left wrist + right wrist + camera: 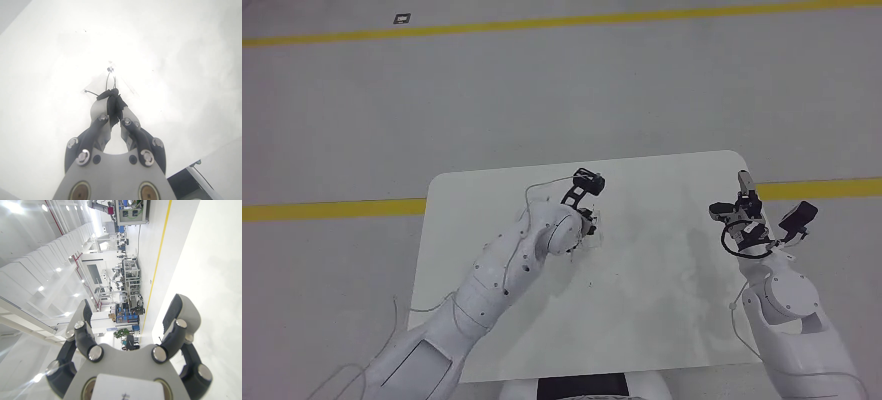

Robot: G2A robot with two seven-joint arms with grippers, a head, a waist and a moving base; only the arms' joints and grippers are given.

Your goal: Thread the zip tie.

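While the left gripper [113, 94] pinches a zip tie [109, 69] well inside the table [662, 300], the right gripper [130, 301] hangs spread wide at its edge.

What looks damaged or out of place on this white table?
The black covering on the left gripper's fingertips looks ragged: loose flaps stick out sideways, where the closed tips pinch thin black zip ties. Otherwise nothing stands out.
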